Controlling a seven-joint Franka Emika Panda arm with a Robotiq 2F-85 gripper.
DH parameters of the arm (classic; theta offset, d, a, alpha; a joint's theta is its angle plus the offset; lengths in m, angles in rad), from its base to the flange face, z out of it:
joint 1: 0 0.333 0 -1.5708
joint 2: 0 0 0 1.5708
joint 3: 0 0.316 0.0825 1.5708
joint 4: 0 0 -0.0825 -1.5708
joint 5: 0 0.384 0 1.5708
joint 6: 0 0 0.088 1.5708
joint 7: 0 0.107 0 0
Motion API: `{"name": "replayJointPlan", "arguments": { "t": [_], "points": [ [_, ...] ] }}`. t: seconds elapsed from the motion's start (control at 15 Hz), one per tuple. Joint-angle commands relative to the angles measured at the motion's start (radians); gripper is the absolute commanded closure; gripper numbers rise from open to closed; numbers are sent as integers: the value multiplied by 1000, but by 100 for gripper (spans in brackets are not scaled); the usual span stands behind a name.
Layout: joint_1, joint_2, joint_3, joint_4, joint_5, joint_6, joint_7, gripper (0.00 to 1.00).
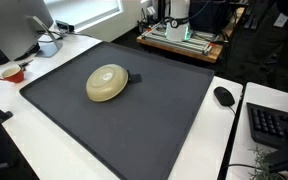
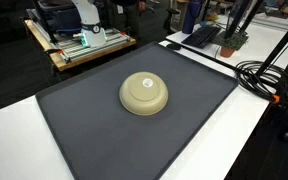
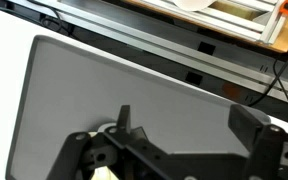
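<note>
A cream bowl (image 1: 108,83) lies upside down on a dark grey mat (image 1: 154,125), left of the mat's middle. It shows in both exterior views (image 2: 143,93). The arm's white base and lower part show in both exterior views. In the wrist view my gripper (image 3: 184,125) is open and empty, with its two black fingers wide apart above the mat (image 3: 104,80). A small cream patch (image 3: 105,173) at the bottom edge, behind the gripper body, looks like the bowl.
A black mouse (image 1: 224,96) and a keyboard (image 1: 276,122) lie on the white table beside the mat. A small red cup (image 1: 12,72) and a monitor (image 1: 19,25) stand at the other side. Black cables (image 2: 269,75) run along one edge. A wooden cart with equipment (image 2: 79,38) stands behind.
</note>
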Motion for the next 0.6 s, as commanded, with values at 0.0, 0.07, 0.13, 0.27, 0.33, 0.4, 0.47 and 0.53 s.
{"name": "replayJointPlan", "arguments": {
  "t": [0.0, 0.07, 0.13, 0.27, 0.33, 0.4, 0.47, 0.53],
  "points": [
    [31, 7, -21, 3, -12, -3, 17, 0],
    [31, 6, -21, 4, -12, -3, 17, 0],
    [31, 6, -21, 4, -12, -3, 17, 0],
    [31, 6, -21, 4, -12, -3, 17, 0],
    [31, 6, -21, 4, -12, -3, 17, 0],
    [25, 9, -12, 1, -37, 15, 21, 0],
    [15, 18, 5, -7, -92, 56, 29, 0],
    [15, 28, 11, -15, -133, 92, 26, 0]
  ]
}}
